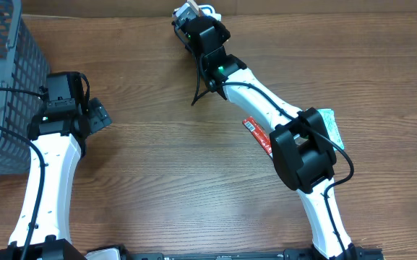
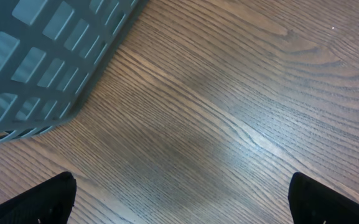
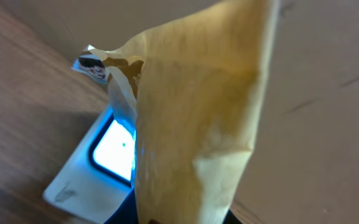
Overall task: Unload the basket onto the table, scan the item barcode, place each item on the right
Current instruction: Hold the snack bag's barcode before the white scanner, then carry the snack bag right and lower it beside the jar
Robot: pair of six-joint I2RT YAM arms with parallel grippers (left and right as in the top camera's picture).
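Brown wood grain covers the surface (image 1: 165, 166), which ends at a plain tan wall (image 1: 324, 6) along the far edge. A grey mesh basket (image 1: 6, 79) stands at the left. The left tool (image 1: 96, 115) hangs beside it, spread wide over bare wood. At the far edge the right tool (image 1: 190, 18) pinches a tan packet (image 3: 198, 112) upright beside a scanner (image 3: 114, 152) whose window glows blue-white. A red packet (image 1: 257, 133) and a teal-and-white packet (image 1: 331, 126) lie near the right arm.
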